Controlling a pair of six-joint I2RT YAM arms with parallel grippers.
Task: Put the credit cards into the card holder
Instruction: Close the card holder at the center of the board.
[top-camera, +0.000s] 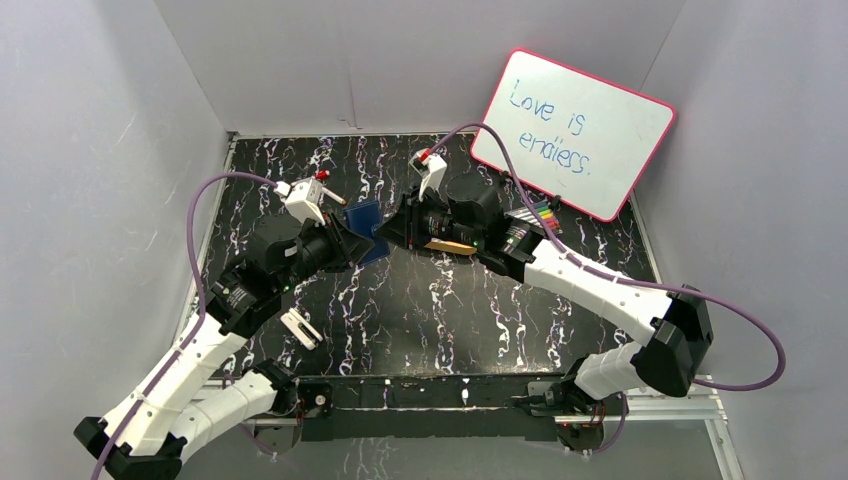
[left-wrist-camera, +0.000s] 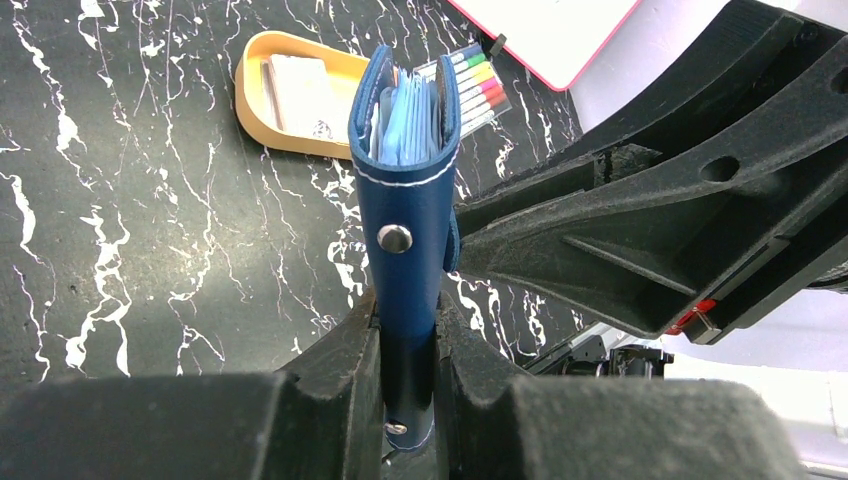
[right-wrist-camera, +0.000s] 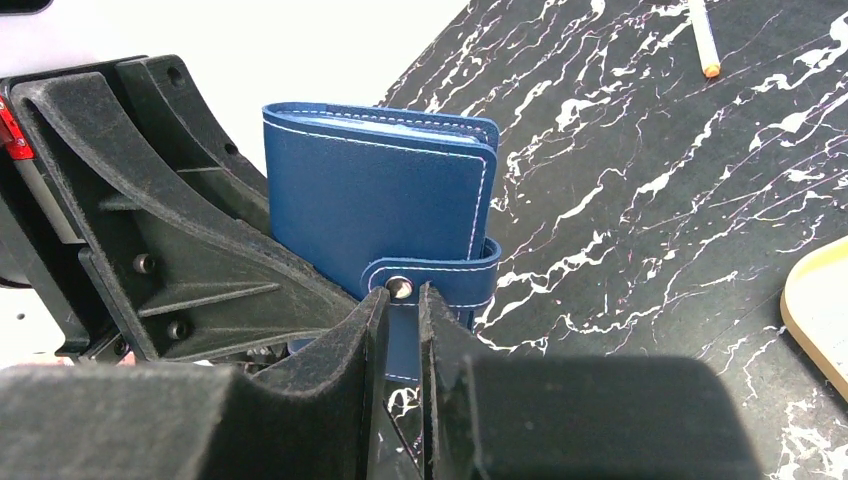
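The navy card holder (left-wrist-camera: 405, 210) stands on edge above the table, folded, with clear sleeves (left-wrist-camera: 405, 120) showing at its top. My left gripper (left-wrist-camera: 408, 310) is shut on its lower end. In the right wrist view the card holder (right-wrist-camera: 370, 200) shows its flat side and snap tab (right-wrist-camera: 440, 280). The tips of my right gripper (right-wrist-camera: 400, 295) sit right at that tab, a narrow slit apart, with nothing in the slit. Pale credit cards (left-wrist-camera: 300, 85) lie in the orange tray (left-wrist-camera: 255, 60). From above, both grippers meet at the card holder (top-camera: 366, 222).
A pink-rimmed whiteboard (top-camera: 575, 130) leans at the back right, with a pack of coloured markers (top-camera: 535, 215) in front of it. A small white rectangular piece (top-camera: 300, 328) lies beside the left arm. A white stick with an orange tip (right-wrist-camera: 705, 35) lies on the table.
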